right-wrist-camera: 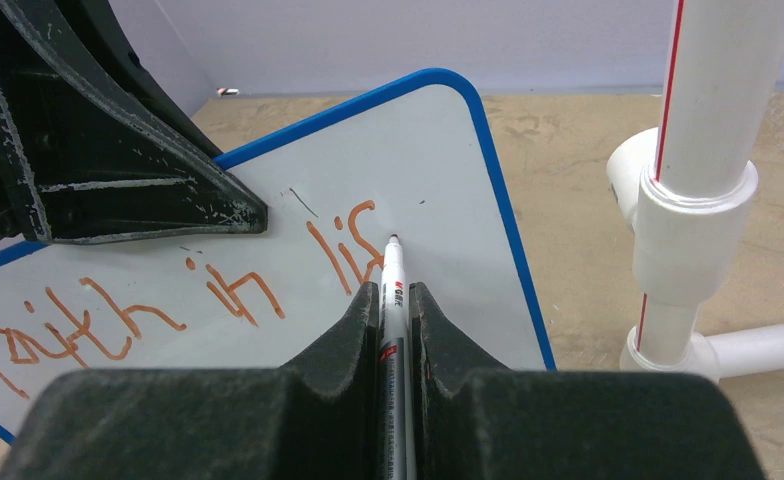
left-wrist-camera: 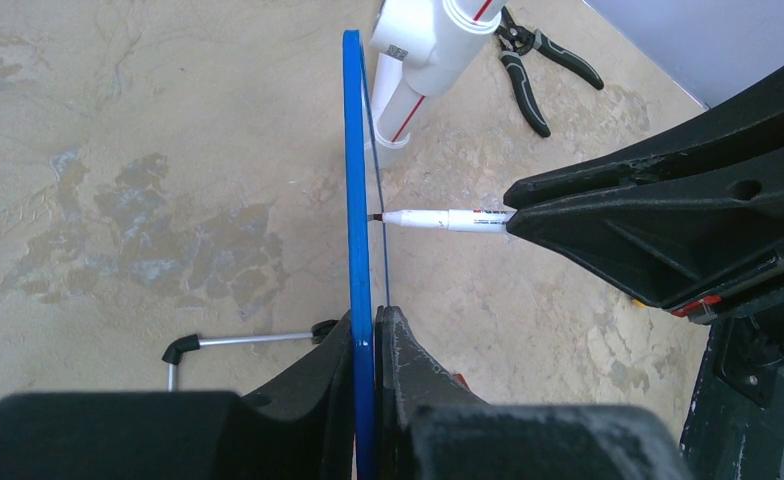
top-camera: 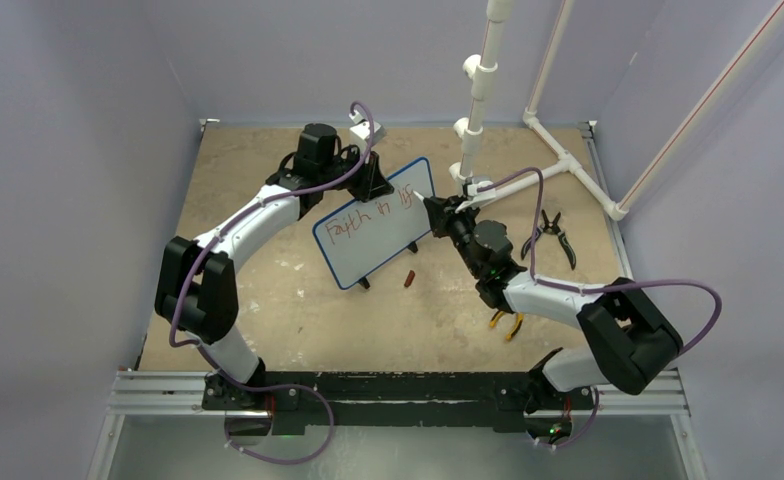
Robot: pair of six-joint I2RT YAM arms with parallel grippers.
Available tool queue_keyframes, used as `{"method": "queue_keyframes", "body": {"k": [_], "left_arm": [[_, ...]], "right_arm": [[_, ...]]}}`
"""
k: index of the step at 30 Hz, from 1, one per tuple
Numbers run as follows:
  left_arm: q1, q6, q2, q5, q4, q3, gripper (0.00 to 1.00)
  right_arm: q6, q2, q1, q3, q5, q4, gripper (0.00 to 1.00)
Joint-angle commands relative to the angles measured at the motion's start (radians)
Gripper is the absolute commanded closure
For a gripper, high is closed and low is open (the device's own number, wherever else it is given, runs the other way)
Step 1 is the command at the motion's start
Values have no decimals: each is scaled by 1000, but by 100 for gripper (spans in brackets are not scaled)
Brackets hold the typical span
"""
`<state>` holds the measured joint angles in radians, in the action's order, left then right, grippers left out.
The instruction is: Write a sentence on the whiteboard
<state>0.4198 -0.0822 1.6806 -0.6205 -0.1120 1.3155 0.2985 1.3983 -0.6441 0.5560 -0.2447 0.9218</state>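
Observation:
The whiteboard [top-camera: 368, 245], white with a thin blue rim, stands tilted on the table. My left gripper [top-camera: 372, 186] is shut on its top edge; in the left wrist view the jaws [left-wrist-camera: 368, 316] clamp the blue rim [left-wrist-camera: 355, 180]. My right gripper [top-camera: 436, 210] is shut on a white marker [right-wrist-camera: 392, 268], whose tip touches the board [right-wrist-camera: 438, 170] near its right end. The sentence [right-wrist-camera: 218, 290] is red handwriting in one line, reading roughly "Faith in lif". The marker also shows in the left wrist view [left-wrist-camera: 438, 218], its tip against the board face.
A white PVC pipe frame [top-camera: 480, 90] stands just behind the board's right end, close to my right gripper [right-wrist-camera: 693, 200]. Black pliers [top-camera: 553, 234] lie at the right, yellow-handled pliers [top-camera: 506, 322] by my right arm. A small red cap [top-camera: 409, 277] lies in front of the board.

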Motion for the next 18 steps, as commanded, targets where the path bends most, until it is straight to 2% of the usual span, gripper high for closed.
{"method": "queue_keyframes", "body": {"k": [1,11,18], "left_arm": [[20,41,1,-30,-43,-36,100],[20,41,2,-30,-44,-38,100],[20,40,2,-30,-43,-36,100]], "right_arm": [[-2,-19,0,9,-10,28,100],[6,14,0,16,-6,17,100],[30,26,1,32,-56,-5,100]]}}
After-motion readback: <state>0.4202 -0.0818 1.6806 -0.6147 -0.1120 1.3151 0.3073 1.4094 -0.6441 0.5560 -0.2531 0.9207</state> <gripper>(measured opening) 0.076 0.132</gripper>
